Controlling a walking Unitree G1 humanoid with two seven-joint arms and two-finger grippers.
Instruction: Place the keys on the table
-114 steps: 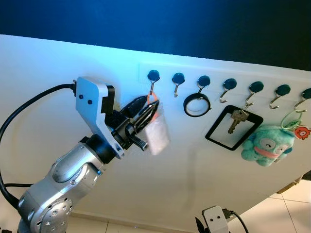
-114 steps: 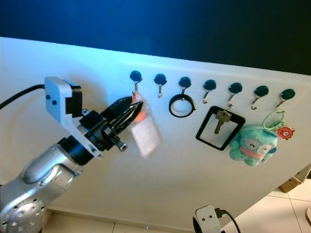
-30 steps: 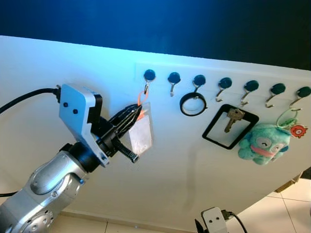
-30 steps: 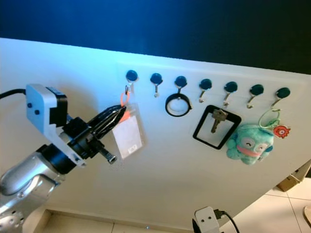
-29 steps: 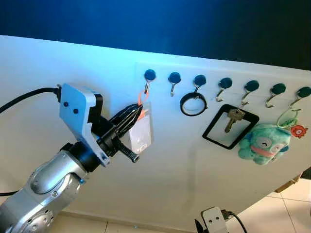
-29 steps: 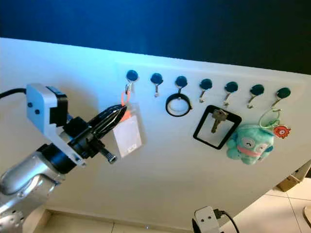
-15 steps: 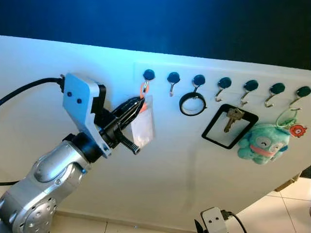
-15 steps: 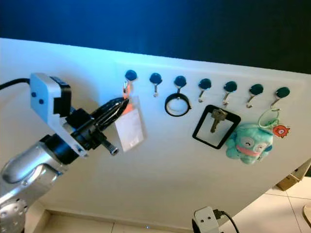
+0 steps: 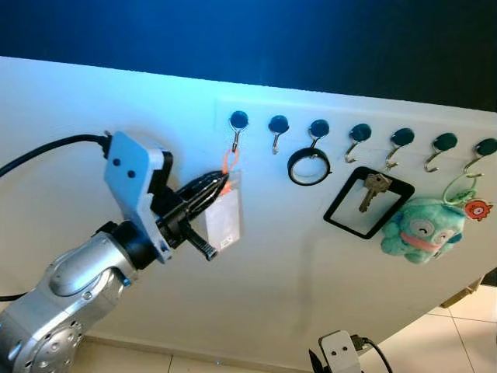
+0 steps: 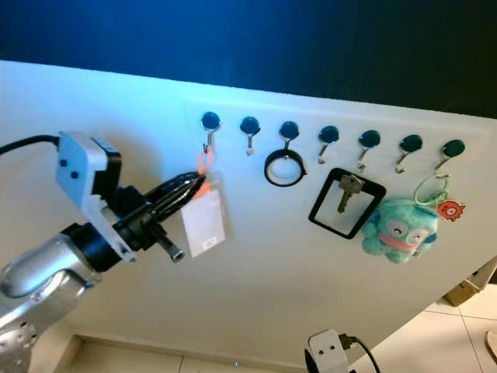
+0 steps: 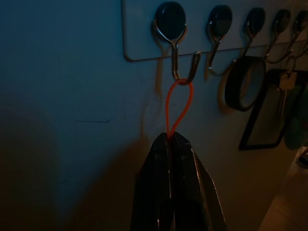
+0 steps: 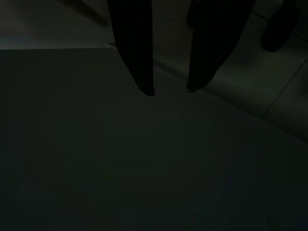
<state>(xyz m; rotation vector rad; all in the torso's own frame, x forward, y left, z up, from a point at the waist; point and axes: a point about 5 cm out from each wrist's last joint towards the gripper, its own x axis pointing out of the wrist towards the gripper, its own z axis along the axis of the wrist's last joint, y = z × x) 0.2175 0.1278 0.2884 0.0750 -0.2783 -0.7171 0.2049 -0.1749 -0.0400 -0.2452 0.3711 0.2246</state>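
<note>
Left gripper [image 11: 172, 137] is pinched tight on the orange loop [image 11: 179, 107], which hangs on the end hook [image 11: 179, 67]; card [image 9: 224, 220] dangles below. Key [image 9: 373, 190] hangs further along, untouched. Right gripper [image 12: 170, 90] idles, fingers parted, holding nothing.

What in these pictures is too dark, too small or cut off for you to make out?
- Print on the card tag: too small in the eye views.
- The tag itself: hidden in the left wrist view behind the left gripper, shut on the orange loop.
- Surface beneath the right gripper: too dark.
- Plush toy: cut off, dim in the left wrist view.
</note>
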